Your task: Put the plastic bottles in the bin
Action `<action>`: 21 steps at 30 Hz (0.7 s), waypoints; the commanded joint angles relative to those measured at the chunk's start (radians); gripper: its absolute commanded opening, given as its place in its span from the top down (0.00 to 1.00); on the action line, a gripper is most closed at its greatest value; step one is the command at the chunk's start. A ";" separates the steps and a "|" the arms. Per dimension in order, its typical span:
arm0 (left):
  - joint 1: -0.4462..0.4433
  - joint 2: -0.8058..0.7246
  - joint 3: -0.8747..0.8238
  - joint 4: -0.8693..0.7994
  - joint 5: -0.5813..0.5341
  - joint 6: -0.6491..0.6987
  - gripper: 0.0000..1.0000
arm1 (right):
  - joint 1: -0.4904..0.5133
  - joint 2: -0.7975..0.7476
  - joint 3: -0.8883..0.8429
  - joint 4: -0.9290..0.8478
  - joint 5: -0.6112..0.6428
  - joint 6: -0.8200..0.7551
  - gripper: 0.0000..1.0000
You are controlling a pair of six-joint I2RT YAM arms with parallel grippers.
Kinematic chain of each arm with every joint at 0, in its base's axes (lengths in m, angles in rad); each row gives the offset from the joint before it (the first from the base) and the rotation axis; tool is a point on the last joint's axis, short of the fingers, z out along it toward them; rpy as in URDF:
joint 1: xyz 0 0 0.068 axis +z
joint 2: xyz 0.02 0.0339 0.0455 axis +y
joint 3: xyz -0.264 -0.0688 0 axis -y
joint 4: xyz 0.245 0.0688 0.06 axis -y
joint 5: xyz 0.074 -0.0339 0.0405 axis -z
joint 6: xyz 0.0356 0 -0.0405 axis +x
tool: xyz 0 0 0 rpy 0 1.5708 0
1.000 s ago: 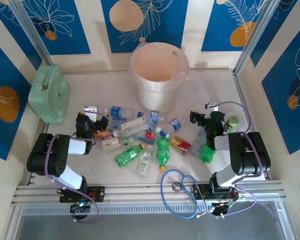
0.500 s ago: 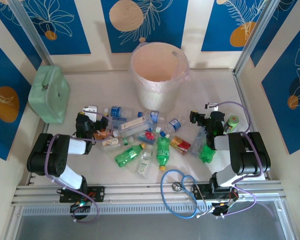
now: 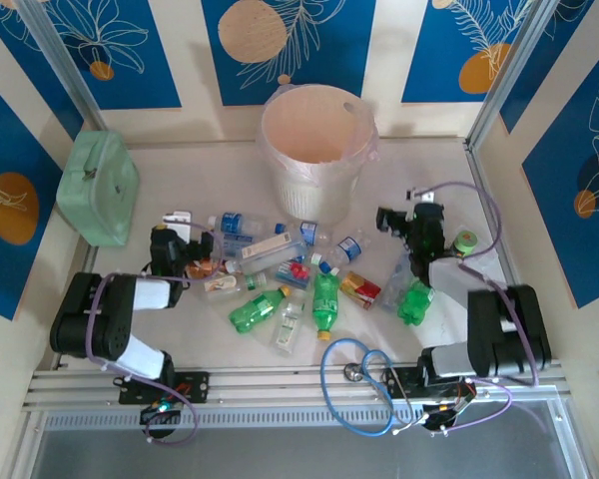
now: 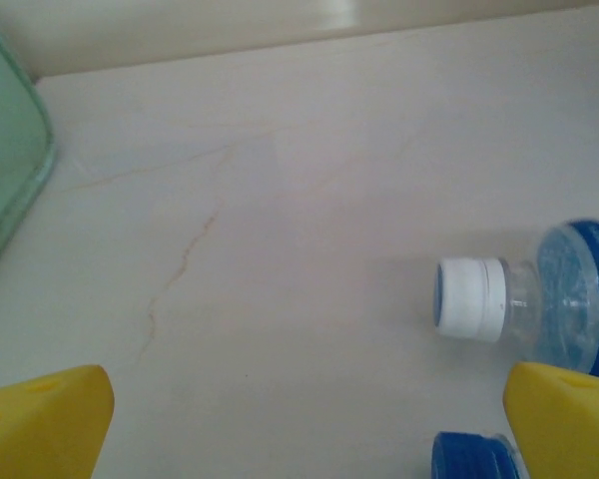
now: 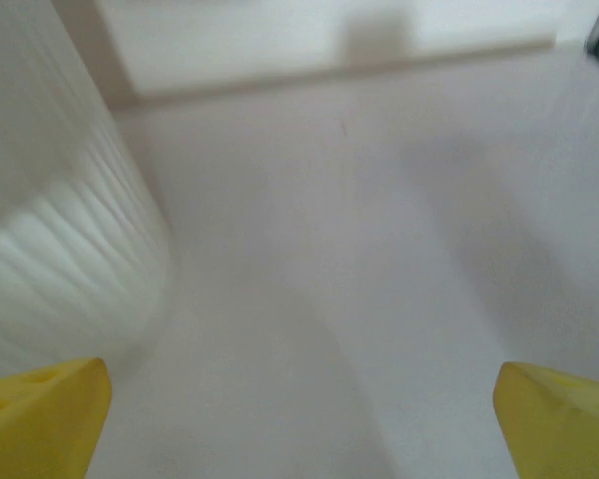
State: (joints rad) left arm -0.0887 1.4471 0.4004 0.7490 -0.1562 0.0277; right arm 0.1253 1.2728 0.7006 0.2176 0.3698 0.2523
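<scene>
Yellow pads [image 4: 42,417] on the left jaws are spread wide, pinching nothing, with just bare bench [image 4: 280,220] between them. Just past the right-hand pad lies a clear bottle [image 4: 539,299] on its side, white cap, blue label. A blue cap [image 4: 467,457] pokes in at the near edge. Mint-green case [image 4: 5,170] edge at far left.

Right jaws likewise spread and empty, pads [image 5: 564,411] over bare bench, ribbed wall of the bin [image 5: 60,220] to their left.

From above: left jaws sit at the left end of the bottle heap [image 3: 280,267], right jaws at its right side, near and right of the bin [image 3: 314,195]. Bin stands far-middle on the bench, well apart from the case. Heap lies between the arms on the bin's near side: clear with blue labels, green ones [image 3: 326,299], a few red/orange labelled. One more green bottle [image 3: 415,301] beside the right arm. Small green-capped item [image 3: 466,241] further right is probably a bottle too, too small to be sure.

Progress: nil as I read it. Bin's inside looks bare pale pink, though its floor is partly hidden by the rim. Every bottle I can see lies on the bench and no grasp is made. Whole job left.
</scene>
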 commanded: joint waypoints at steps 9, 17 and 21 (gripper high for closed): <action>-0.158 -0.353 0.407 -0.913 -0.133 -0.385 0.01 | 0.011 -0.289 0.213 -0.975 0.051 0.632 0.01; -0.621 -0.349 0.473 -1.137 0.017 -0.263 0.04 | 0.350 -0.157 0.497 -1.298 0.337 0.653 0.01; -0.638 -0.280 0.463 -1.104 0.070 -0.072 0.00 | 0.233 -0.169 0.460 -1.181 -0.004 0.595 0.13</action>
State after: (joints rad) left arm -0.7258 1.1297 0.8684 -0.3019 -0.1371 -0.1879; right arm 0.3996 1.1141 1.1770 -0.9737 0.5407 0.8764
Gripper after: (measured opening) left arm 0.995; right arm 0.881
